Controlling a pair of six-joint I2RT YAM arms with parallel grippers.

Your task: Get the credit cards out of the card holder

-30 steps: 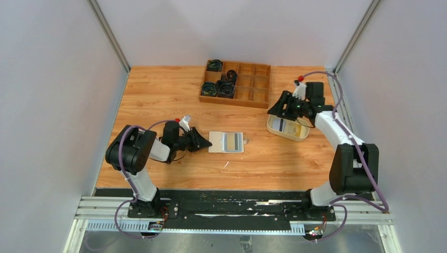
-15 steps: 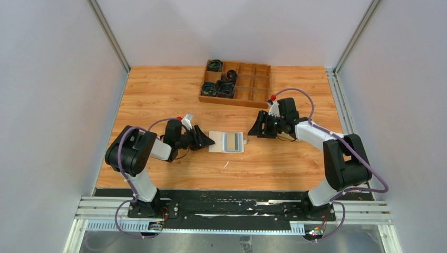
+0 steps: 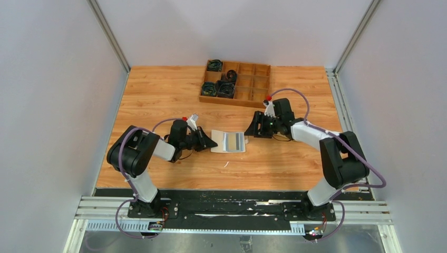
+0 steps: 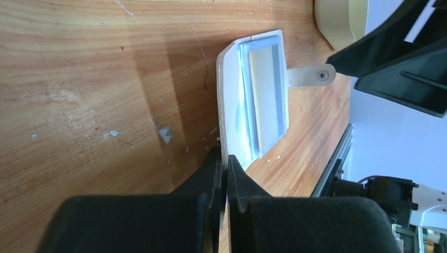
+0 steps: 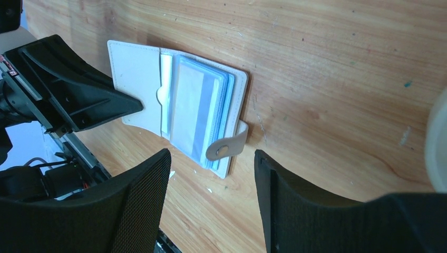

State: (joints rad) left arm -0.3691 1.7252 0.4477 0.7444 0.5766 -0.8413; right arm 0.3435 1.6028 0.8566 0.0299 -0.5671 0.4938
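Note:
The card holder (image 3: pixel 228 142) lies open on the table, its pale left flap (image 5: pixel 139 79) lifted off the wood. The credit cards (image 5: pixel 197 113), grey-blue, whitish and yellow, sit stacked in its right half, also in the left wrist view (image 4: pixel 266 100). The snap tab (image 5: pixel 226 148) sticks out at the right edge. My left gripper (image 4: pixel 225 161) is shut on the edge of the left flap (image 4: pixel 229 105). My right gripper (image 5: pixel 211 155) is open and empty. It hovers just right of the holder, fingers either side of the tab.
A brown wooden compartment box (image 3: pixel 235 83) with black items in its left cells stands at the back. The cream oval tray (image 4: pixel 342 21) sits right of the holder, mostly hidden under my right arm in the top view. Small white scraps (image 3: pixel 226 164) lie on the wood.
My right gripper has swung left from over the cream tray to the holder's right edge. My left gripper has moved right onto the left flap, which is now lifted.

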